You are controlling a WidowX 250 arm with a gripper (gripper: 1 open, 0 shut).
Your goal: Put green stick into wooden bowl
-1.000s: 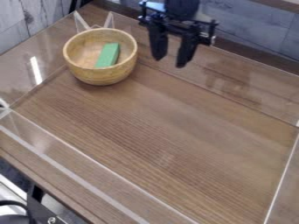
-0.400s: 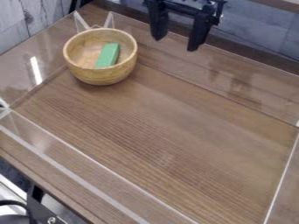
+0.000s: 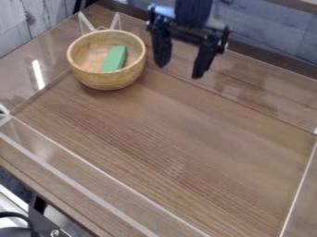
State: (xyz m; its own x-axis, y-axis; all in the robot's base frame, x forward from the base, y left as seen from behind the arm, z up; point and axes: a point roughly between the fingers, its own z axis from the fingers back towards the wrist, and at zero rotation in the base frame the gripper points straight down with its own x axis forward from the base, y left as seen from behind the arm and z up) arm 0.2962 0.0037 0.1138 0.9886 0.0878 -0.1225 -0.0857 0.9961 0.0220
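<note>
Pincer (image 3: 181, 57) shifted, fingers spread wide, beside wooden bowl (image 3: 107, 59) holding green stick (image 3: 115, 58).

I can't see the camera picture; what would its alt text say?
A green stick lies inside a round wooden bowl at the upper left of a brown wooden table. Beside the bowl, to its right in the picture, a robot's black hand hangs with its two fingers spread apart.
</note>
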